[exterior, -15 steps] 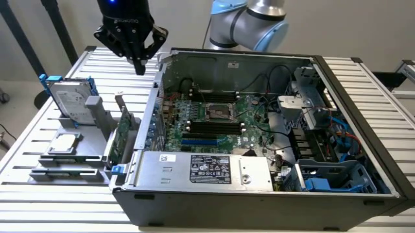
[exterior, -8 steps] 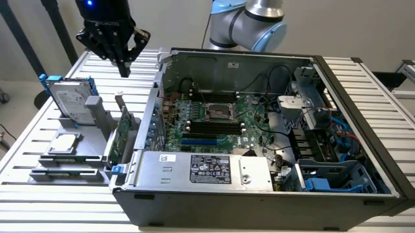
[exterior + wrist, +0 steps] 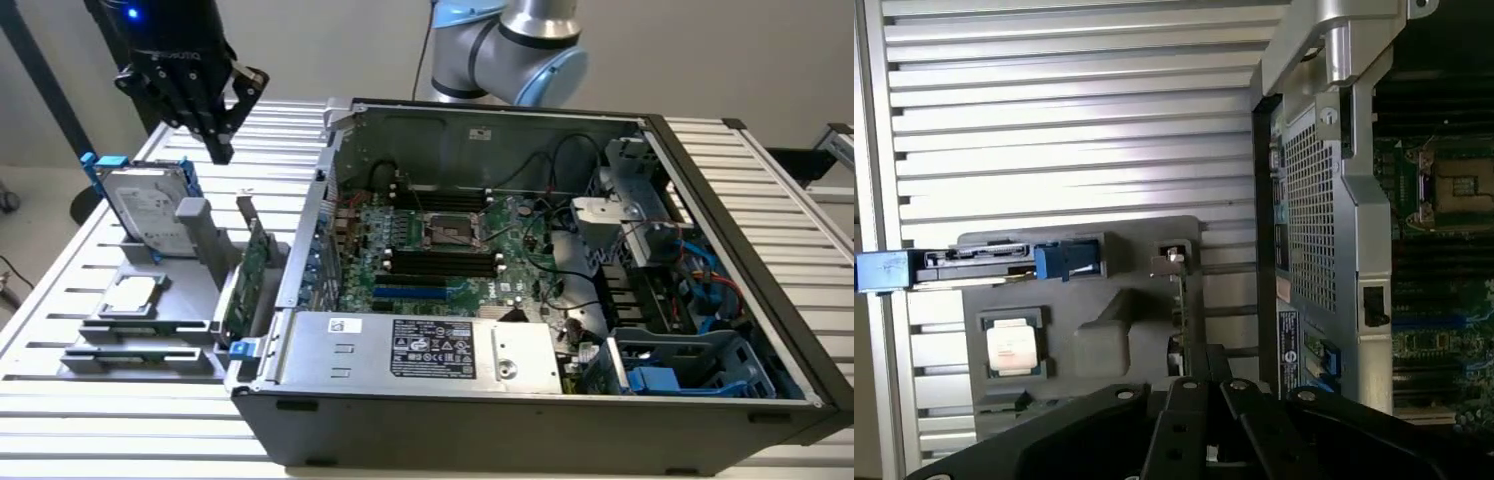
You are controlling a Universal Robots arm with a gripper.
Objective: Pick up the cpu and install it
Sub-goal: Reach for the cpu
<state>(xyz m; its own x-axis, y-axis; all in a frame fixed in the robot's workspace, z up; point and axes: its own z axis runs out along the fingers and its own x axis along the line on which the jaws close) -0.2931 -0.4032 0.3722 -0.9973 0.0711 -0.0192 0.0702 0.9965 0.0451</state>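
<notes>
The cpu (image 3: 131,293), a small silver square chip, lies flat in a recess of the grey holder (image 3: 200,300) on the table, at the exterior view's left of the open computer case (image 3: 534,400). My gripper (image 3: 218,145) hangs high above the holder's far end, near the hard drive, shut with nothing between its fingers. In the wrist view the cpu (image 3: 1014,347) lies in its pocket, apart from my gripper (image 3: 1206,382). The dark socket frame (image 3: 450,232) sits on the green motherboard inside the case, and it shows again as the socket frame (image 3: 1454,185).
A silver hard drive (image 3: 144,205) with blue clips stands on edge in the holder. A green card (image 3: 247,275) stands upright beside the case wall. Cables, a power supply (image 3: 427,350) and blue drive bays (image 3: 681,370) crowd the case. The slatted table (image 3: 80,400) surrounds everything.
</notes>
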